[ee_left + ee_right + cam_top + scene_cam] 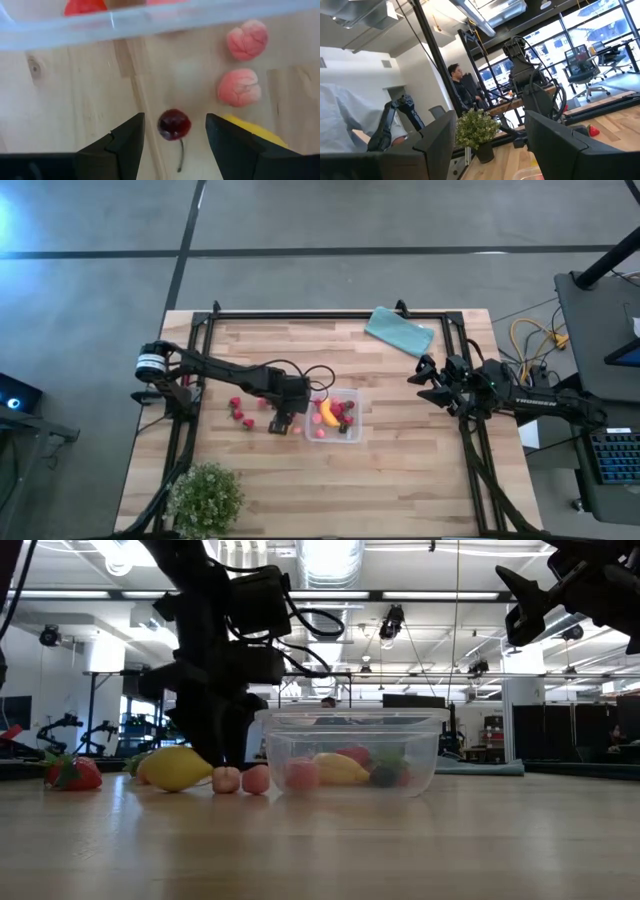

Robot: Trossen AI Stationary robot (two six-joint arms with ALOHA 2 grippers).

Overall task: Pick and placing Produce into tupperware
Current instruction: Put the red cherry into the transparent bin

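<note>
Left gripper (174,137): jaws wide apart, one dark cherry (174,124) between, ungripped.
Pink pieces: several (239,87), in the box and left of it.
Box (337,416): one, centre, holding fruit.
Right gripper (425,381): parted, empty, right.

Grey concrete floor (90,290) surrounds the wooden table (400,470); beyond it, tall windows (600,35), ceiling lights (330,560), office chairs (580,62).
</note>
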